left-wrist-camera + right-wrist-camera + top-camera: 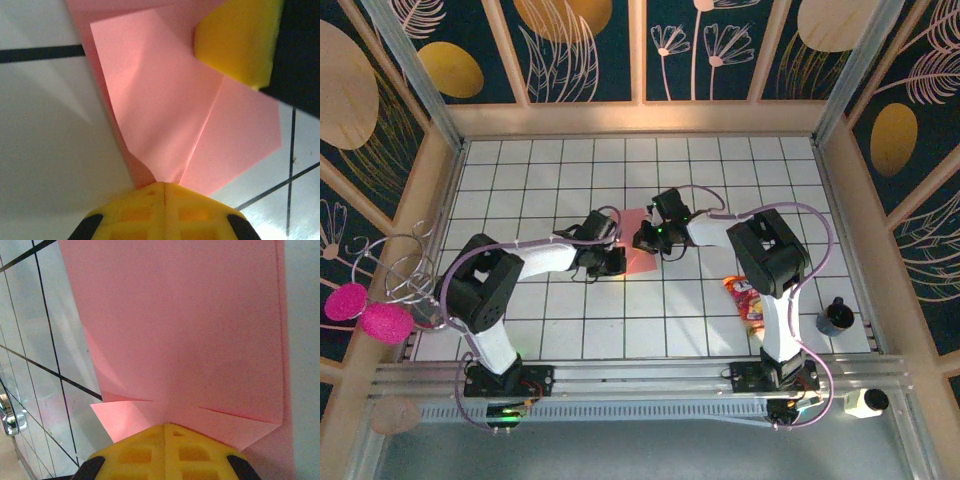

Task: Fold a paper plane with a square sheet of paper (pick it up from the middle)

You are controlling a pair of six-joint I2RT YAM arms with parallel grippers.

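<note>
Top external view shows the part-folded square sheet of paper mid-table between the arms, left gripper and right gripper both closed with tips on it; folding is underway, and the next move likely calls for firm creasing.

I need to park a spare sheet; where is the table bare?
Bare: tile rows along the back wall, and the front strip between the arm bases. Crowded: centre, around the pink paper, and right, by the snack packet.
</note>
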